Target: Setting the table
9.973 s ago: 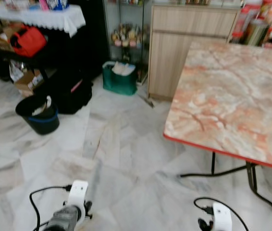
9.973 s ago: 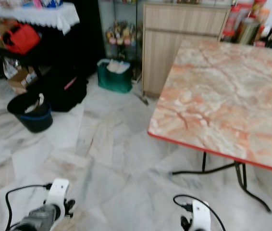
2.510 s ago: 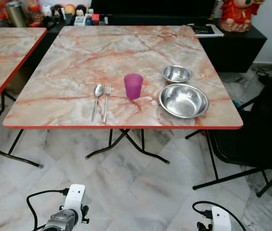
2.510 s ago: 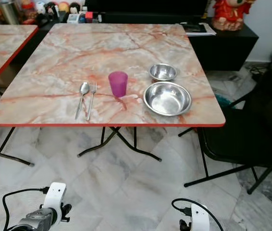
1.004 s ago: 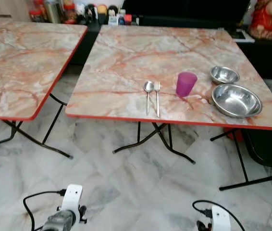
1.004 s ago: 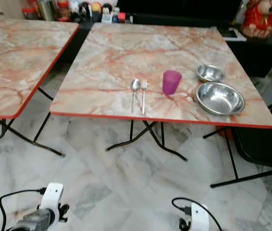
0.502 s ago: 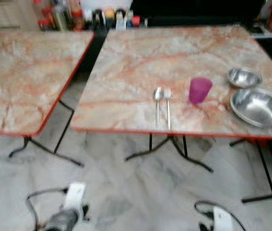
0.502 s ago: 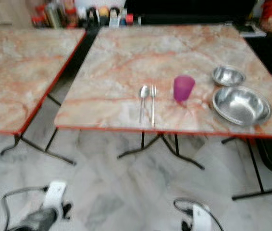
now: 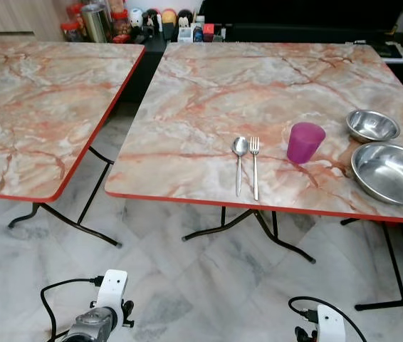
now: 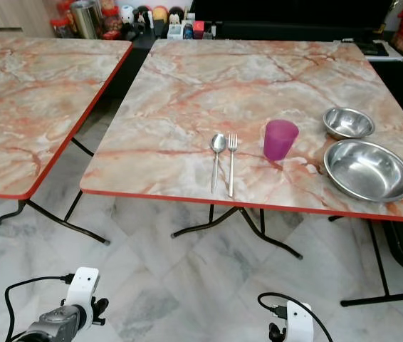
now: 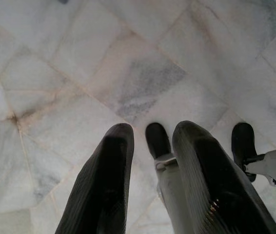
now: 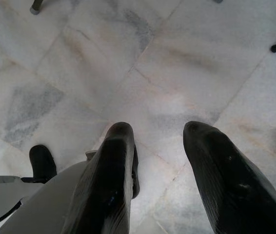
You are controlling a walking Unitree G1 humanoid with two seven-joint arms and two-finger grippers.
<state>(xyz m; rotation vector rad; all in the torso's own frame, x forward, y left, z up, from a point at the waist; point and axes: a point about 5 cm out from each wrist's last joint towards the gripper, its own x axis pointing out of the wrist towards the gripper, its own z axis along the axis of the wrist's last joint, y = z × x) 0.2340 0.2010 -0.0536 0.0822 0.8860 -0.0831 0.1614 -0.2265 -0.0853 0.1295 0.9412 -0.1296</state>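
Spoon (image 9: 239,148), fork (image 9: 254,146) on table (image 9: 187,164) | both grippers spread, low, well apart

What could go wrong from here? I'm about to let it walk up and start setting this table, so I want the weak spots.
The large steel bowl sits close to the near red edge of the marbled table; a nudge might tip it off. The purple plastic cup stands upright right beside the steel fork and spoon, so a reach for the cutlery could topple it. The table's black folding legs splay outward, a possible trip point.
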